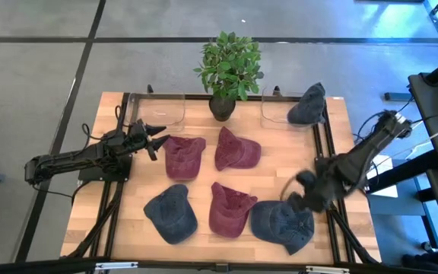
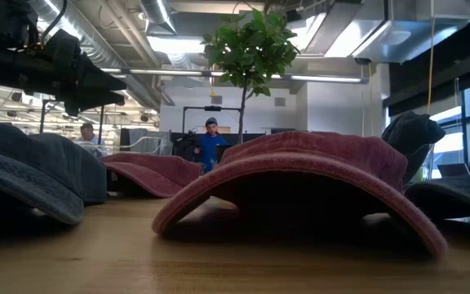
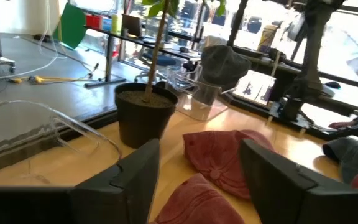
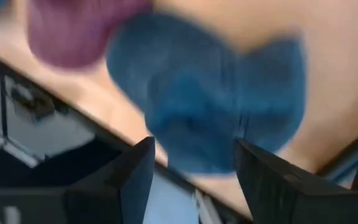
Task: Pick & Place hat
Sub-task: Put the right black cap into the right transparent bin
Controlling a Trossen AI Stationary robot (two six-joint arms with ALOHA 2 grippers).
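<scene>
No readable text in any view.
You find no legible label, brand, number or sign on the caps, the wooden table or the room behind.

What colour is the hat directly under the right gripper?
Dark blue hat, beneath the open right gripper; clearest in the high view.

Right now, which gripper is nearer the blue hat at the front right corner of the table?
Right. The right gripper hovers open just above the blue hat, while the left gripper sits open across the table near the maroon hat.
</scene>
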